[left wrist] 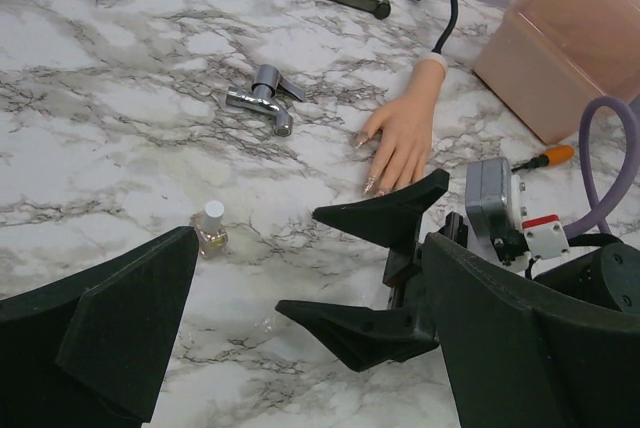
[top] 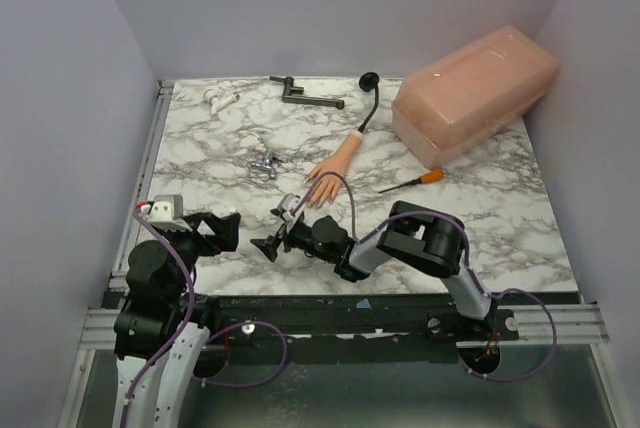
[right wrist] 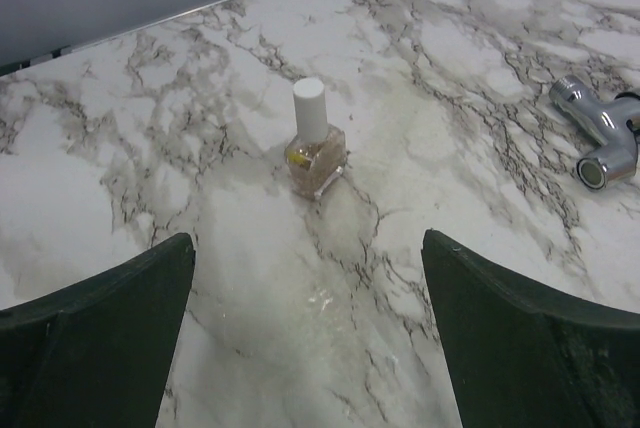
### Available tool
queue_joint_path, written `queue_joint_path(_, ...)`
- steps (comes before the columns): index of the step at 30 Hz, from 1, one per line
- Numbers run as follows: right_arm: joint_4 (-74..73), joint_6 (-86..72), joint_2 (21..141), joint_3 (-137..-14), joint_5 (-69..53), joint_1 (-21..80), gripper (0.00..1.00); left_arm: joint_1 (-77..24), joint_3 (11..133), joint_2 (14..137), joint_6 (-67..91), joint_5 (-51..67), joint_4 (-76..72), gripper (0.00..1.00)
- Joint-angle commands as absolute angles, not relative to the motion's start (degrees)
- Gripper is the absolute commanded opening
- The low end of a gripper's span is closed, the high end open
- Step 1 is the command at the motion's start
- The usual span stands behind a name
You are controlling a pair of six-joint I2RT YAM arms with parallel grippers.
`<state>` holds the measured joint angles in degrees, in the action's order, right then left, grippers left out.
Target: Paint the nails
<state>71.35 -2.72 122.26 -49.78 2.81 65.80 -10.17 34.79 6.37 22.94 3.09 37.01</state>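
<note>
Well, the right gripper [right wrist: 305, 238] gapes wide, empty, facing a polish bottle [right wrist: 318, 153]; the left gripper [top: 226, 230] is spread open too, holding nothing. The nails [left wrist: 370, 184] tip the mannequin hand [left wrist: 405, 133], lying just beyond.

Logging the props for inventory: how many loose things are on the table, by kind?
Mannequin hand: 1
Nail polish bottle: 1
Taps: 2 (chrome tap, dark tap)
Screwdriver: 1
Pink box: 1
Small white piece: 1
Total: 7
</note>
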Motion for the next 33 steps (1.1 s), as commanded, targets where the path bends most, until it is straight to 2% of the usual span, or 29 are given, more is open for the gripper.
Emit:
queue_joint_path(1, 73.7, -1.1, 127.2, -55.9, 10.7, 67.3, 0.96, -9.8, 34.3, 5.0, 22.7, 1.2, 37.3, 0.96)
queue_joint_path(14, 63.6, -0.6, 136.9, -70.9, 19.6, 69.6, 0.85, -9.7, 34.1, 4.2, 22.8, 1.2, 37.3, 0.95)
queue_joint_path(25, 57.6, 2.1, 141.2, -77.7, 25.0, 71.1, 0.74, -9.0, 33.9, 4.0, 22.8, 1.6, 37.2, 0.96)
queue_joint_path(33, 54.5, 2.2, 142.8, -81.0, 26.4, 71.4, 0.57, -8.7, 34.0, 4.1, 22.8, 1.6, 37.2, 0.95)
